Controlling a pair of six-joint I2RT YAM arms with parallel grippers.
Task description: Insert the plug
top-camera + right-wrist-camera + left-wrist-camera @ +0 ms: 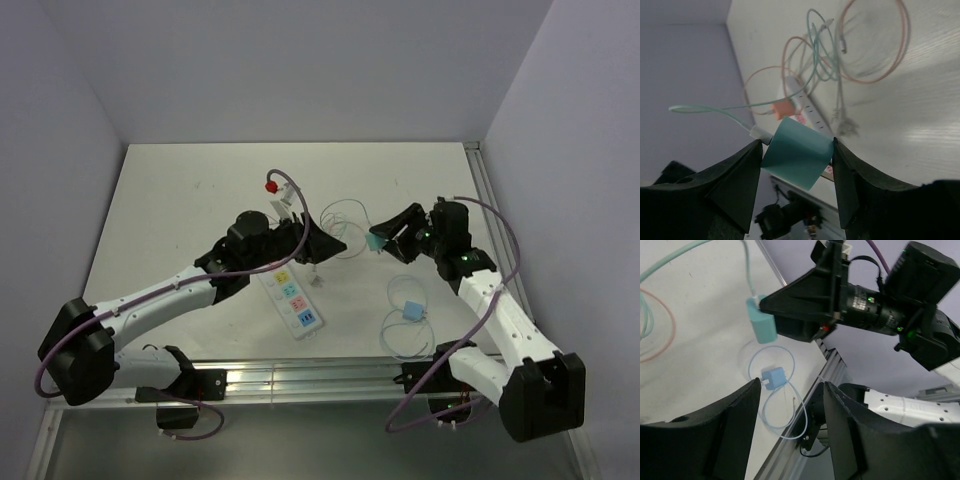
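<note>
A teal plug (795, 160) was held right of the power strip (293, 300)
It was clamped in the right gripper (796, 145); the left gripper (790, 387), nearer the strip, was open, empty.

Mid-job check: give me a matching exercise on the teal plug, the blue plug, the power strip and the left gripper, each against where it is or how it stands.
Things
1. teal plug
2. blue plug
3. power strip
4. left gripper

Places or states
A. open, nothing between its fingers
B. lying on the table amid its own looped cable
C. clamped in the right gripper
D. flat on the table, coloured sockets facing up

Pairs: 1-C, 2-B, 3-D, 4-A
</note>
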